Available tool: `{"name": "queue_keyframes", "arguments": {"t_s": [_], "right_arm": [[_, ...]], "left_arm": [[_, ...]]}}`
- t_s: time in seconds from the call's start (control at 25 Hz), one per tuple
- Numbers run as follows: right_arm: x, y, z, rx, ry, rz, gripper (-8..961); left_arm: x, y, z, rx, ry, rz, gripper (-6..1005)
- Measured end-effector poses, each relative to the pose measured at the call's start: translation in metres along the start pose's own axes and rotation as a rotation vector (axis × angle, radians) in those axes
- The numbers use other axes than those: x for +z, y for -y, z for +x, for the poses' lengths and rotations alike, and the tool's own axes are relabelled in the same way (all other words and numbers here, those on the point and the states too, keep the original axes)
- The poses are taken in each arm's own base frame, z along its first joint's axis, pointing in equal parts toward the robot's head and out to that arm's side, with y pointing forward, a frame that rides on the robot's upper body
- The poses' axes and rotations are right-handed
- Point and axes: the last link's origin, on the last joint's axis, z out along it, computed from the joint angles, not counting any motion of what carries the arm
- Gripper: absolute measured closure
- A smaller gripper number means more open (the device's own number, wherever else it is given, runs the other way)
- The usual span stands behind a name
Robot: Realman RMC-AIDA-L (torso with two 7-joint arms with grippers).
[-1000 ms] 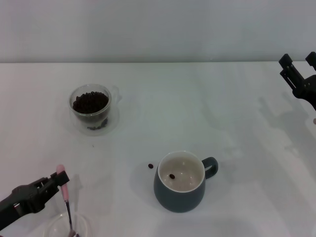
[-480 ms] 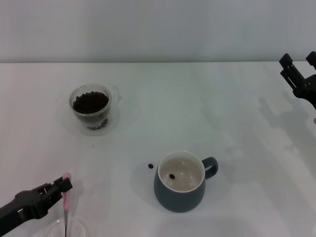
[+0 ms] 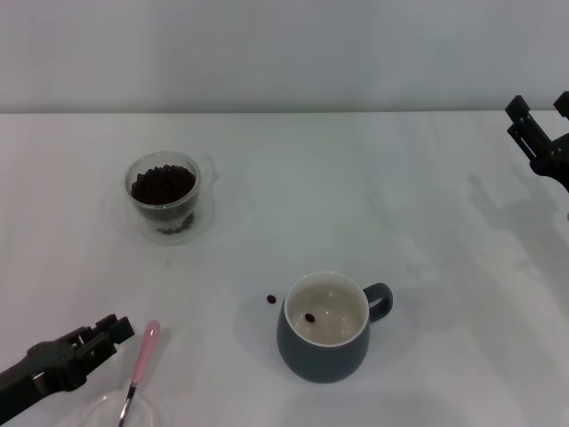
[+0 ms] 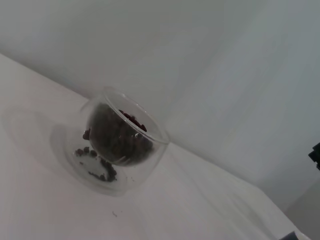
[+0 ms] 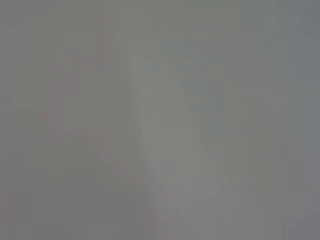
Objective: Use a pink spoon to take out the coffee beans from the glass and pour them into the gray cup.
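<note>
Since the pink spoon (image 3: 140,369) now lies free, its pink handle end raised off the table (image 3: 356,178) and its metal bowl resting in the shallow clear dish (image 3: 102,411) at the near left edge, you are looking at what I judge to be the close of a scoop cycle, or a pause between two. Your left gripper (image 3: 111,331) sits just beside the handle, apart from it, jaws open and holding nothing.

Further out, the gray cup (image 3: 325,326) stands near the middle front with one of the coffee beans (image 3: 309,317) on its cream floor, and a stray bean (image 3: 271,299) lies on the table just to the cup's left (a spill, by the look of it). The glass (image 3: 163,193) stands well apart at the far left, mostly full of beans; the left wrist view shows it (image 4: 122,140) upright.

Your right gripper (image 3: 544,133) hangs parked at the far right edge, jaws open and empty.

If more beans are wanted, your next move calls for closing squarely on the slim handle, lifting the bowl clear of the dish rim, then carrying it level across to the glass. Tip the spoon over the cup.
</note>
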Motion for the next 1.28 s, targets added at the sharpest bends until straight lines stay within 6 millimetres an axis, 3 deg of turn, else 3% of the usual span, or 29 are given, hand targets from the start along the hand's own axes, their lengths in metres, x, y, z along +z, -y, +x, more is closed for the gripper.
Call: {"name": "queue_keyframes", "arguments": {"t_s": [0.2,0.52,0.68,0.76,0.92,1.28], "right_arm": [[-0.002,0.001,0.000,-0.002,-0.002,0.004,139],[-0.007,0.004,0.002,-0.010,-0.014,0.018,139],[-0.007,0.006,0.005,-0.014,-0.030,0.023,139],[-0.007,0.006,0.007,-0.016,-0.046,0.028,139],[-0.006,0.007,0.010,-0.030,-0.070,0.035,139],[-0.010,0.007,0.016,-0.070,-0.097,0.053,139]], "left_arm": [[-0.008,0.005,0.004,0.000,-0.055,0.038,703],[-0.039,0.020,0.019,0.147,-0.342,0.249,671],[-0.051,0.027,0.027,0.231,-0.449,0.366,511],[-0.071,0.036,0.035,0.372,-0.575,0.569,445],[-0.084,0.043,0.040,0.501,-0.642,0.769,339],[-0.070,0.047,0.054,0.580,-0.644,0.813,155]]}}
